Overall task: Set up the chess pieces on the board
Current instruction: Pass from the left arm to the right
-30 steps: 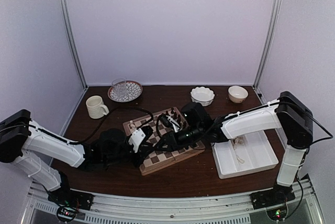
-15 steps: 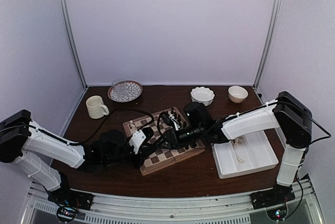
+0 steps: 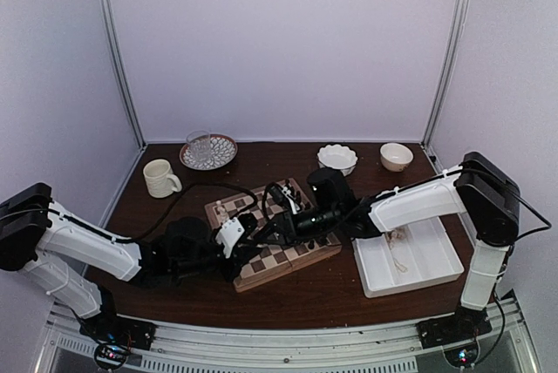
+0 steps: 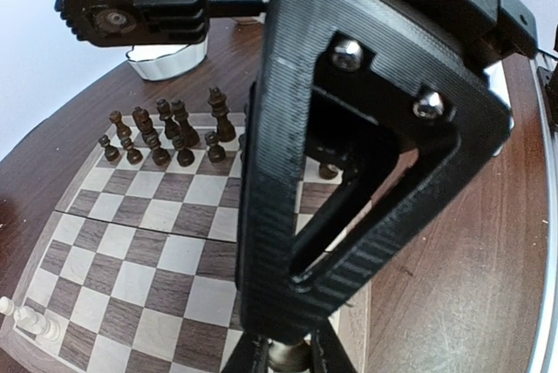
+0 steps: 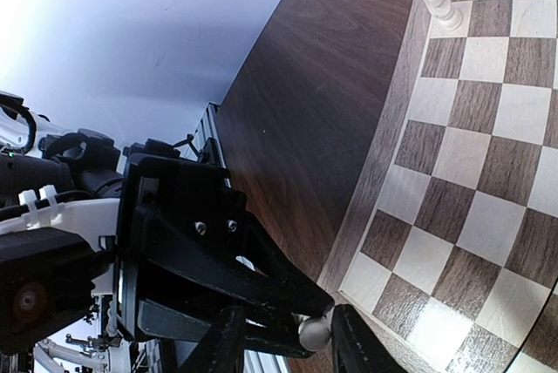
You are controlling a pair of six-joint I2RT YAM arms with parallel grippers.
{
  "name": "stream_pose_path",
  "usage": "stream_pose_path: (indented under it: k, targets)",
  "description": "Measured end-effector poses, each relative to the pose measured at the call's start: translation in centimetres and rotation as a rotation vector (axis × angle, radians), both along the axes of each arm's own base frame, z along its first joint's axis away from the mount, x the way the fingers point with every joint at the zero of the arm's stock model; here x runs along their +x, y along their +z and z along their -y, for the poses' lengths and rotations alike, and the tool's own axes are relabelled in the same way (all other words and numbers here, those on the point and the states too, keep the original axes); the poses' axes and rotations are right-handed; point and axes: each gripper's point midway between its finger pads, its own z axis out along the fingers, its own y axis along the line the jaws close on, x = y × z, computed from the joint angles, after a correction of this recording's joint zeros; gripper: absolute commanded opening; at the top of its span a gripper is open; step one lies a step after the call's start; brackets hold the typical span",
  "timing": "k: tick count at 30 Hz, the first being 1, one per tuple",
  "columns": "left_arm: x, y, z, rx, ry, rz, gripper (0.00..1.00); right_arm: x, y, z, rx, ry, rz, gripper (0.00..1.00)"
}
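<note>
**Handover at the board's near edge, as I see it from the console.** The table is dark, glossy wood.

(a) My left arm lies low. Its white-shelled forearm runs rightward from the left base to a black wrist. The left gripper has ribbed black plastic fingers, pinched together on a round-topped cream chess piece. It holds the piece just off the board's near edge.

(b) My right arm rises from its base, bends at a high elbow and slopes down leftward over the board. The right gripper has open triangular finger frames with bright screw heads. Its jaws stand apart, one on each side of the held piece.

(c) The board is smooth wood, with light and dark brown checks inside a tan rim. Two slim cream pawns stand at one corner. A cluster of turned dark brown pieces fills the far end.

(d) To the right sits a white rectangular tray with small cream shapes in it, too small to identify.

(e) Along the back are a cream mug, a patterned plate carrying a clear glass, a scalloped white bowl and a smooth cream bowl.
</note>
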Motion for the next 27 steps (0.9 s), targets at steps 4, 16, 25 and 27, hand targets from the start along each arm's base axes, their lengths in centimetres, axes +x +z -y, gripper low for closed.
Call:
stream_pose_path:
  k: [4, 16, 25, 27]
  targets:
    - [0.3, 0.2, -0.2, -0.001, 0.019, 0.009, 0.15, 0.0, -0.2, 0.1, -0.007, 0.003, 0.004, 0.36]
    - [0.3, 0.8, -0.9, -0.013, 0.037, 0.024, 0.15, -0.1, -0.9, 0.0, -0.018, 0.012, -0.008, 0.27]
    - [0.2, 0.5, -0.9, -0.006, 0.034, 0.02, 0.16, -0.4, -1.0, -0.2, -0.004, 0.027, -0.031, 0.21]
    - [0.2, 0.3, -0.8, -0.001, 0.033, 0.017, 0.16, -0.5, -1.0, -0.3, -0.003, 0.03, -0.04, 0.18]
